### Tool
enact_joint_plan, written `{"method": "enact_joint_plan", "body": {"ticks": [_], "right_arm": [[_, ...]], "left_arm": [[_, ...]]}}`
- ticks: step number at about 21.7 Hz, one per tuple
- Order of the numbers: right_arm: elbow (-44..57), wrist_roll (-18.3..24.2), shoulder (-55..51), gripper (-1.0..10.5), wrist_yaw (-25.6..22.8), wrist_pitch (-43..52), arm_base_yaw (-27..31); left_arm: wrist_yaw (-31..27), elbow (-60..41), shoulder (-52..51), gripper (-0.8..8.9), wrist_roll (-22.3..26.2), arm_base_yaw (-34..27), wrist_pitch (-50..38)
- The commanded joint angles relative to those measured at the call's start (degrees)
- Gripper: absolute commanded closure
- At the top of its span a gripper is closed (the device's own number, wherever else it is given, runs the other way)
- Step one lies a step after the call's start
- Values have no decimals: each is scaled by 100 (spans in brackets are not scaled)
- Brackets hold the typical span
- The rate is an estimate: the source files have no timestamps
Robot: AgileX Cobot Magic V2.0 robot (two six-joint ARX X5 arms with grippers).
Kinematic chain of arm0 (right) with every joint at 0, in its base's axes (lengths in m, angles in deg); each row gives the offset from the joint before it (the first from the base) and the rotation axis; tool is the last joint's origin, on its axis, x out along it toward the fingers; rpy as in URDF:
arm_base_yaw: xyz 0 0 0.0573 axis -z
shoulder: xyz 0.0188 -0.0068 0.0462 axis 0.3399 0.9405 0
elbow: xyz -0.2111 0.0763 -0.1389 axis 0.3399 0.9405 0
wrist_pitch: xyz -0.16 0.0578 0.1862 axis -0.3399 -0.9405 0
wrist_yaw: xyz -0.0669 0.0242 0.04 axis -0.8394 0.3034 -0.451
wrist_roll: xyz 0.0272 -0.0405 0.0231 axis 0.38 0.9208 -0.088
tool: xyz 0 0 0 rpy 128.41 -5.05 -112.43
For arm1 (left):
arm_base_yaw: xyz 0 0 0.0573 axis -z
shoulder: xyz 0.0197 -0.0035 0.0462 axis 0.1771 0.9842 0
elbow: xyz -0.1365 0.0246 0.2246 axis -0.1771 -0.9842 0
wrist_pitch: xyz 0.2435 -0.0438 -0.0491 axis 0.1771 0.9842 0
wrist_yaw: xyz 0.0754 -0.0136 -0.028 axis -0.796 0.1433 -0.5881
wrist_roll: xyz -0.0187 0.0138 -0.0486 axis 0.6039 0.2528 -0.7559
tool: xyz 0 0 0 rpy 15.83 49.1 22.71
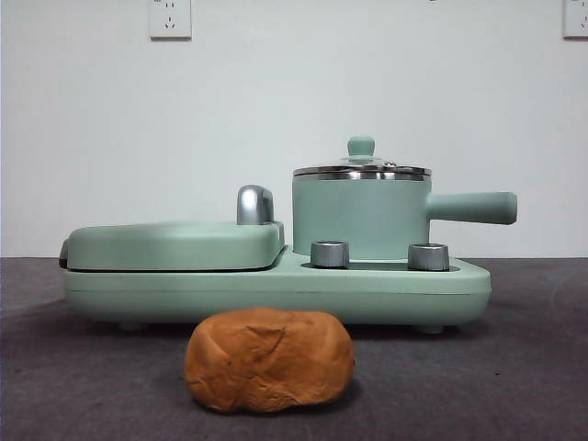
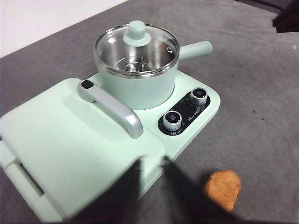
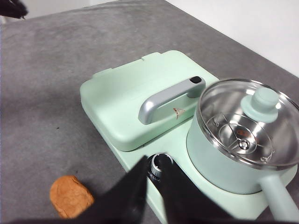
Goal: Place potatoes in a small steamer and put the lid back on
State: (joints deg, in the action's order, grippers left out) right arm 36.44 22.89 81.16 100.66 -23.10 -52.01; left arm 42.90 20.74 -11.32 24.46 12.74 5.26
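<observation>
The orange-brown bread roll (image 1: 269, 360) lies on the grey table in front of the appliance; it also shows in the left wrist view (image 2: 223, 188) and the right wrist view (image 3: 70, 197). The mint-green steamer pot (image 1: 360, 216) stands on the appliance's right half, side handle pointing right. The glass lid (image 1: 361, 171) with its green knob sits on the pot (image 2: 140, 88); the lid (image 2: 137, 51) shows a steel rack inside. My left gripper (image 2: 150, 163) and right gripper (image 3: 154, 162) hover above the table's near side, jaws nearly together, holding nothing. Neither shows in the front view.
The pot stands on a green appliance base (image 1: 276, 289) with two steel dials (image 1: 330, 254). Its left half is a closed flat grill cover (image 1: 175, 243) with a silver handle (image 2: 112, 107). A white wall stands behind the table.
</observation>
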Motion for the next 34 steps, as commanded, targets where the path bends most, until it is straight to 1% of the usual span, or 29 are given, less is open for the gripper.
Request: {"method": "enact_joint_plan", "body": {"ticks": [1,3,5,8,12,15,18,22,28,31,34], "right_arm": [[-109,168,31,701,11,13,-74],[-109,166,31,669,9,-39,-74],[-109,118,31,669,11,-98,-74],[-109,-111,31,670,-2,-195,-72],[-109,-568,31,670,-57,-214,-72],[-109,-837,31,670,-254,-216,-72],[-109,-1008,31,670,-496,-214,-72],[-109,-1058,28,670,-855,-216,-72],[-109,-1056,0,670,-957,-232,-72],[-109,-1016,-76,670,-1045,-282,-70],[-109,-951,-188,670,-1084,-330,-66]], "left_arm": [[28,105,44,479,203,61,-94],[28,105,46,476,177,79,-118],[28,105,48,478,133,92,-160],[28,105,52,479,-35,133,-315],[26,105,153,480,-317,238,-671],[22,105,393,480,-382,354,-927],[22,105,782,480,-446,494,-1263],[-31,105,1451,485,-450,704,-2057],[-341,133,2540,485,-490,1008,-3598],[-446,299,3025,485,-492,1115,-3958],[-466,678,3541,485,-494,1211,-4009]]}}
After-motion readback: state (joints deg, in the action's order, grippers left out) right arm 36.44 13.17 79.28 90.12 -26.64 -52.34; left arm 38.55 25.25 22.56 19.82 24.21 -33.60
